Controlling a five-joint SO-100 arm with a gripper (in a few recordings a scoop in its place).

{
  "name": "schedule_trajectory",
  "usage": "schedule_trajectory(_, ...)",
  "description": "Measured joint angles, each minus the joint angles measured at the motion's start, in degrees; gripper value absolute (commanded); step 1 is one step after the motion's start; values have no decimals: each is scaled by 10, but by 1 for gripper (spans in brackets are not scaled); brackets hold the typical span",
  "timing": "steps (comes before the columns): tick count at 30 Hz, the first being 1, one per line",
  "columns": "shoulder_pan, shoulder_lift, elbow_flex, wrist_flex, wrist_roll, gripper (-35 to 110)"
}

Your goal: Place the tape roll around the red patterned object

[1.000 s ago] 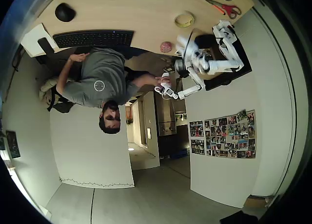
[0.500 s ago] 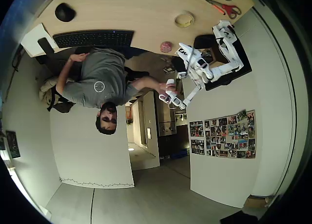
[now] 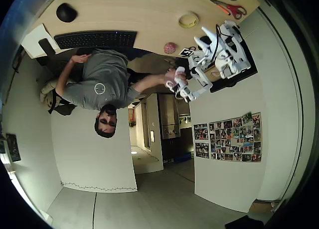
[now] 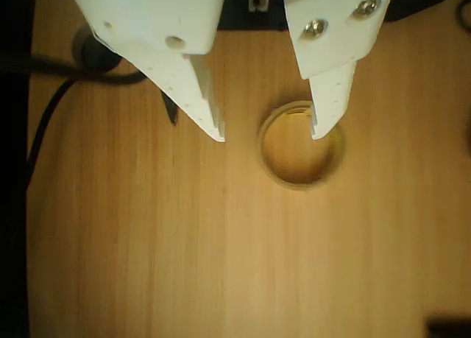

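I held the gripper (image 4: 268, 138) wide, nothing between its fingers, above the tape roll (image 4: 300, 145) (lying flat on the table (image 4: 147, 242)).

Matt white plastic pincer (image 4: 268, 135) with metal screws, smooth wood-grain table (image 4: 147, 242), pale papery tape roll (image 4: 300, 144)

overhead view: strong fisheye distortion, straight edges bowed, corners vignetted to black. lighting is even and moderately bright; the desk (image 3: 124, 14) is evenly lit, without glare. wrist view: dim, warm orange cast, soft overall. the jaws are overexposed white and slightly blurred. the tape roll (image 4: 300, 144) is soft-edged, and the left edge falls into dark shadow.
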Motion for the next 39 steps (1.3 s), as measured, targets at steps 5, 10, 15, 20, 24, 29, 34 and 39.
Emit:
schedule_trajectory(5,-1,54,187,-126,5,29)
schedule_trajectory(10,-44,24,236,-196,45,30)
schedule_trajectory(15,-71,-55,238,-238,78,29)
schedule_trajectory(20,-77,-109,238,-263,89,29)
schedule_trajectory(24,-76,-132,230,-263,86,29)
schedule_trajectory(29,-55,-135,220,-249,71,28)
schedule_trajectory(34,-18,-135,223,-230,52,28)
schedule_trajectory(39,-10,-134,223,-226,48,26)
